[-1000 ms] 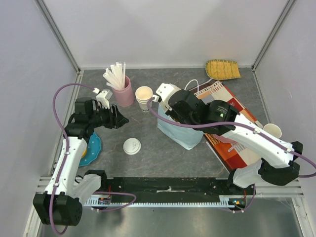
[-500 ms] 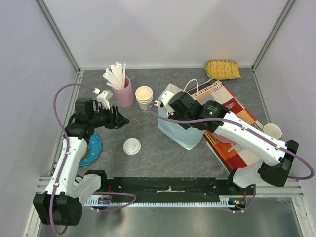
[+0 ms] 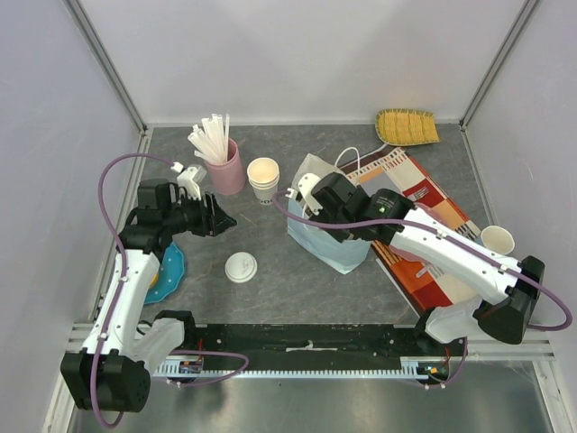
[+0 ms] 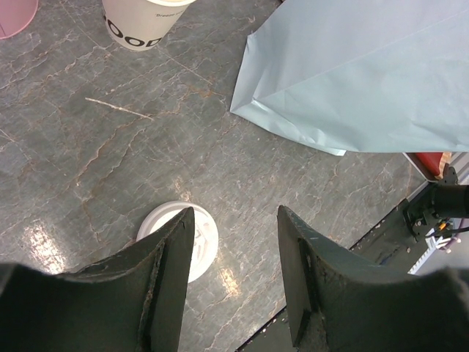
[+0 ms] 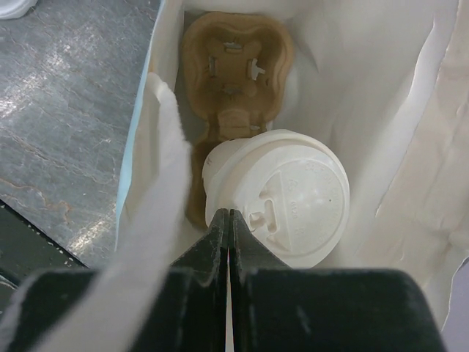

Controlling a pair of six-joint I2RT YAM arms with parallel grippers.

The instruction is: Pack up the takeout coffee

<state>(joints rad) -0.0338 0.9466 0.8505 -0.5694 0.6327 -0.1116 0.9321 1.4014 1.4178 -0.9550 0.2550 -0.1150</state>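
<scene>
text | paper cup (image 4: 139, 28) | partial dark letters "OOD" | small print above illegible

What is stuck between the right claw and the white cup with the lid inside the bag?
Nothing visible. The right gripper hangs shut right by the small white paper cup with the round plastic lid, which already sits in the brown cardboard carrier inside the pale blue paper bag.

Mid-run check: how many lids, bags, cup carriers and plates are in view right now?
Lids: 2, the loose lid and the one on the coffee
Bag: 1
Carrier: 1
Plates: 2
Total: 6
</scene>
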